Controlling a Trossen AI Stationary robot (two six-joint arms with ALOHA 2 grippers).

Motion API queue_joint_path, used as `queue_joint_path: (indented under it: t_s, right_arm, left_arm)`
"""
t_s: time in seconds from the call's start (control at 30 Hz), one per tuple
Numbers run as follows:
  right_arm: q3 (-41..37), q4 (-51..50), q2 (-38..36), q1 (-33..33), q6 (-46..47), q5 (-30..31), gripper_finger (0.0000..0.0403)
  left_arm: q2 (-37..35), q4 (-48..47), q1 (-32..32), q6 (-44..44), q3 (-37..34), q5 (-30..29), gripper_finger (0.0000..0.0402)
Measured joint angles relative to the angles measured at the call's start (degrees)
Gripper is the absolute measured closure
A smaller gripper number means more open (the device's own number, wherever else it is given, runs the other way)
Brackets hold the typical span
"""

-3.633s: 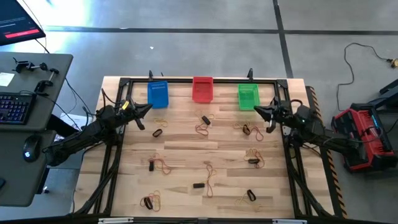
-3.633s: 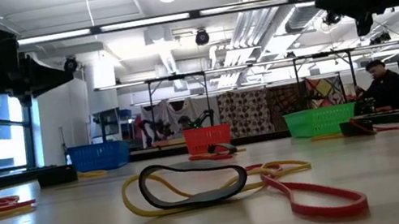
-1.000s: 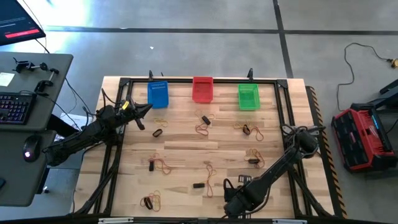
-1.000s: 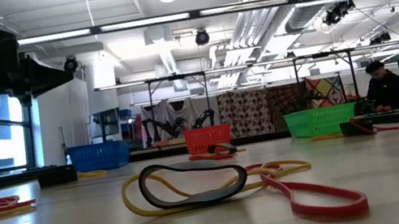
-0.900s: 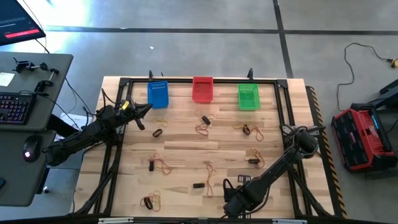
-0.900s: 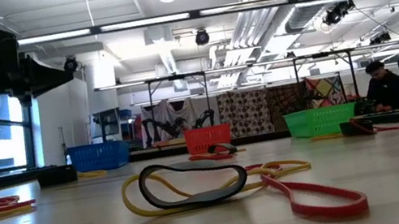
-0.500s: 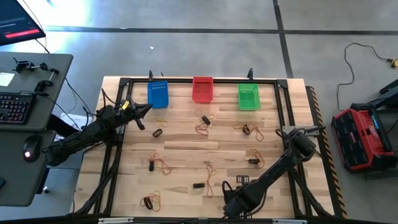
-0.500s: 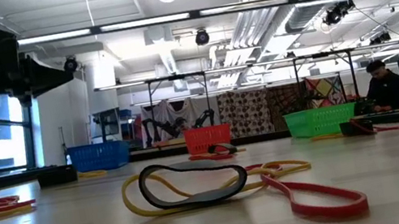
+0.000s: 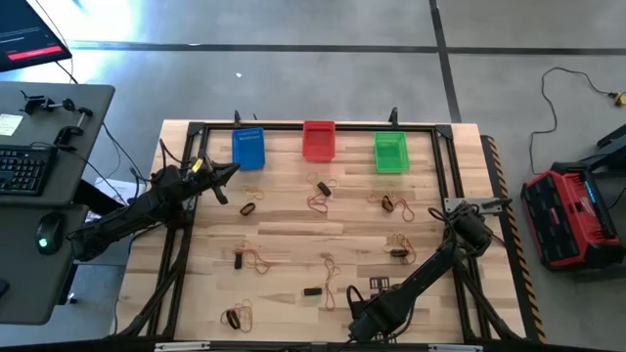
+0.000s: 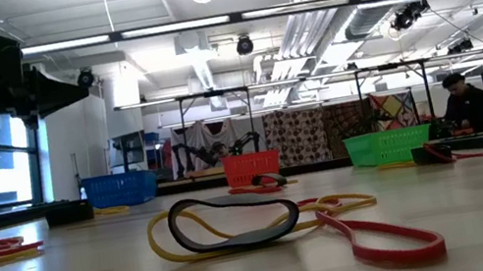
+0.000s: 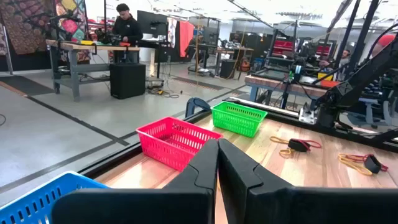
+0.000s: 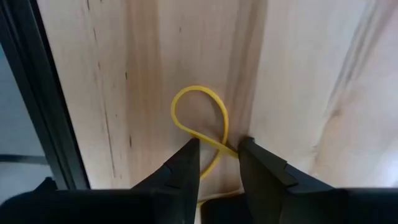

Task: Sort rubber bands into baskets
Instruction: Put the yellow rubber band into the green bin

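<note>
Rubber bands lie scattered on the wooden table, among them red and black ones at mid-table and a black-and-yellow tangle close to the low camera. The blue basket, red basket and green basket stand in a row at the far edge. My right gripper points down at the near edge, open, its fingers on either side of a yellow rubber band that lies flat on the wood. My left gripper is shut and empty, hovering near the blue basket. My right gripper comes from above with one strand of the yellow band running between its two fingertips, right beside one finger. Whether that finger touches the strand, I cannot tell. The band lies flat on the table.
A black frame rail runs along the table's near edge close to my right gripper. More bands lie at the near left and at the right. A person works at a bench beyond the table.
My right arm has swung from near the green basket down to the near edge. The bands and baskets lie as before.
</note>
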Motion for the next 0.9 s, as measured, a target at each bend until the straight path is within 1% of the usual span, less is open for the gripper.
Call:
queue_joint_path:
  t_s: [0.13, 0.3, 0.43, 0.53, 0.7, 0.9]
  right_arm:
    - [0.0, 0.2, 0.1, 0.0, -0.4, -0.5, 0.0331]
    - [0.0, 0.2, 0.1, 0.0, -1.4, -1.3, 0.0393]
    - [0.1, 0.0, 0.1, -0.3, -1.5, -1.2, 0.0392]
    - [1.1, -1.1, 0.3, -0.7, -2.3, -1.0, 0.0400]
    - [4.8, -4.9, 0.6, -2.2, -4.3, 2.6, 0.0401]
    - [9.4, -10.8, 0.5, -3.6, -6.5, 4.3, 0.0402]
  left_arm:
    - [0.0, 0.0, 0.0, 0.0, 0.0, 0.0, 0.0398]
    - [0.0, 0.0, 0.0, 0.0, 0.0, 0.0, 0.0398]
    - [0.0, 0.0, 0.0, 0.0, 0.0, 0.0, 0.0398]
    - [0.0, 0.0, 0.0, 0.0, 0.0, 0.0, 0.0398]
    - [0.0, 0.0, 0.0, 0.0, 0.0, 0.0, 0.0398]
    - [0.0, 0.0, 0.0, 0.0, 0.0, 0.0, 0.0398]
